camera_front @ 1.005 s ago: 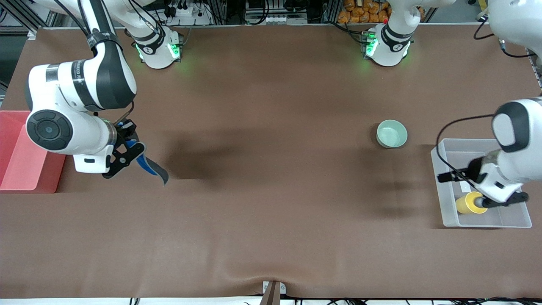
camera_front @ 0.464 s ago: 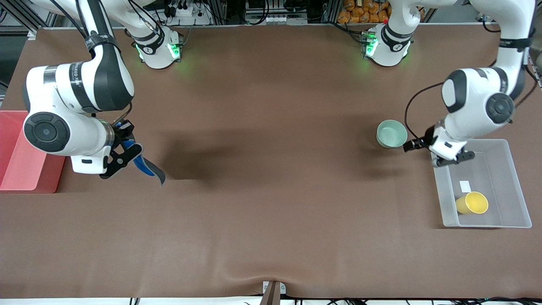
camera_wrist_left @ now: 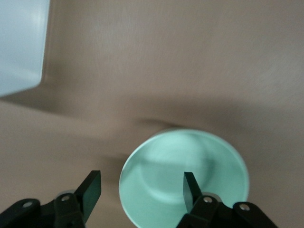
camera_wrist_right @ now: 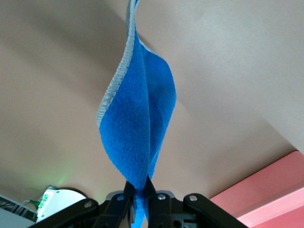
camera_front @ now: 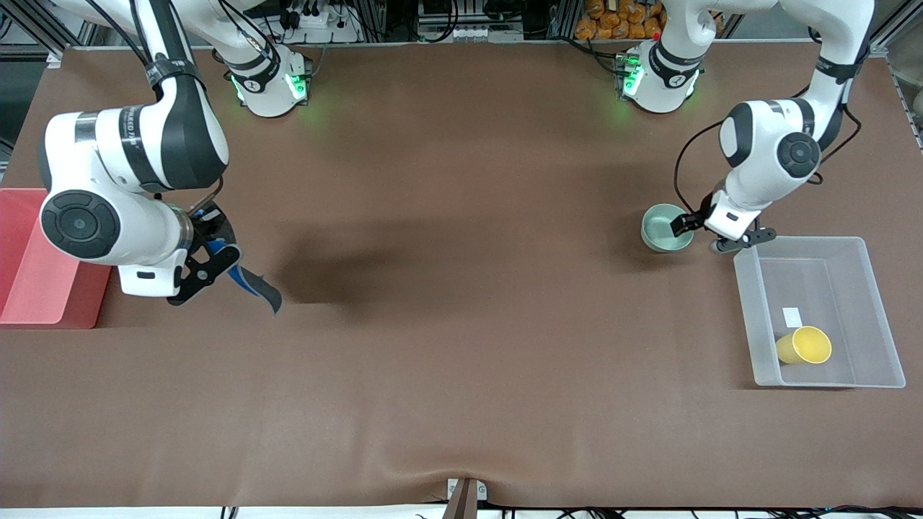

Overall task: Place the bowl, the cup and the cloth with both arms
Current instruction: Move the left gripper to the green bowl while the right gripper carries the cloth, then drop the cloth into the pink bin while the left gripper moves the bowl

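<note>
- Mint bowl [camera_wrist_left: 185, 176] sits under your left gripper [camera_wrist_left: 141, 190], fingers wide astride one rim; closing off-centre could tip it.
- Blue cloth [camera_wrist_right: 137, 133], pinched by your right gripper [camera_wrist_right: 138, 190], dangles beside the red tray [camera_front: 32, 259]; it could snag the edge.

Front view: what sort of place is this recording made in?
Most likely a robotics lab bench. Two fixed arms work over a brown-covered table with a clear bin and a red tray at its ends, and cabling and aluminium framing line the edge by the bases.
</note>
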{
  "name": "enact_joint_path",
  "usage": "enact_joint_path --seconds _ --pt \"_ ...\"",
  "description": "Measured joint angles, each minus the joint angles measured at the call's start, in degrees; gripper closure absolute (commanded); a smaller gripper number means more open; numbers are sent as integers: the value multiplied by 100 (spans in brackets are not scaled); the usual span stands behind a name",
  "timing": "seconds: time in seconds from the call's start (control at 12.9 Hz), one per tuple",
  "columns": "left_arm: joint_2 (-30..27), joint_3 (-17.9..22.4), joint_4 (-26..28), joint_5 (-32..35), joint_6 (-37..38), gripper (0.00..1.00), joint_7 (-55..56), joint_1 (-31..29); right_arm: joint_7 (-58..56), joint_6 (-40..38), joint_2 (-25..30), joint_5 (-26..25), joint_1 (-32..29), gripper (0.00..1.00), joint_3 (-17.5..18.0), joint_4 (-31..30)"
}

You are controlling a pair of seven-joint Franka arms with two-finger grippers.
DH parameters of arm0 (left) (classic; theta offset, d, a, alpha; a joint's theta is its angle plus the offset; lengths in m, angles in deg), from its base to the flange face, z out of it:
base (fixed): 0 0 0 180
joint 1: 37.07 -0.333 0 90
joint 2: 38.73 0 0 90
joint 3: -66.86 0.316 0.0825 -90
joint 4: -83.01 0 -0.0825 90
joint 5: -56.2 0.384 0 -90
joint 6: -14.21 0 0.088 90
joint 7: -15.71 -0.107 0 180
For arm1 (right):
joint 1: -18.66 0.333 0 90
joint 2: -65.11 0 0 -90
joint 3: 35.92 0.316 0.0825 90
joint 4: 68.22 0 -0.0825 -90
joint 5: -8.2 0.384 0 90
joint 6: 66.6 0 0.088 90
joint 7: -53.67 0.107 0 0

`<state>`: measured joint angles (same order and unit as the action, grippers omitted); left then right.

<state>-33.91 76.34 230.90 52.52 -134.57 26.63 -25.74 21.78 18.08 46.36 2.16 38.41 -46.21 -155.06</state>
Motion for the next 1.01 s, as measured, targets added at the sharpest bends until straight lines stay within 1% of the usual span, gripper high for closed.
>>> enact_joint_path --seconds 0.15,0.23,0.31,0.39,0.46,0.77,0.85,1.01 --pt "47 -4 138 147 -124 31 2 -4 -144 44 0 -274 -185 100 -9 0" --pt "112 -4 154 198 -205 43 2 -9 -275 49 2 -331 -337 100 -19 5" --pt "201 -5 157 251 -260 64 3 -20 -388 51 6 -353 -540 100 -29 22" --pt "288 -7 156 288 -316 92 5 -48 -559 51 12 -366 -781 100 -42 54" --pt "357 -9 156 308 -366 100 5 -93 -841 65 16 -369 -1059 100 -54 98" --pt "417 -16 59 362 -421 100 5 -166 -2283 142 22 -350 -2302 100 -71 367" --pt "405 -27 -33 363 -397 100 4 -166 -2597 153 30 -356 -2539 100 -74 465" --pt "299 -28 -380 363 -9 100 2 -179 -3216 242 36 -369 -2939 100 -76 737"
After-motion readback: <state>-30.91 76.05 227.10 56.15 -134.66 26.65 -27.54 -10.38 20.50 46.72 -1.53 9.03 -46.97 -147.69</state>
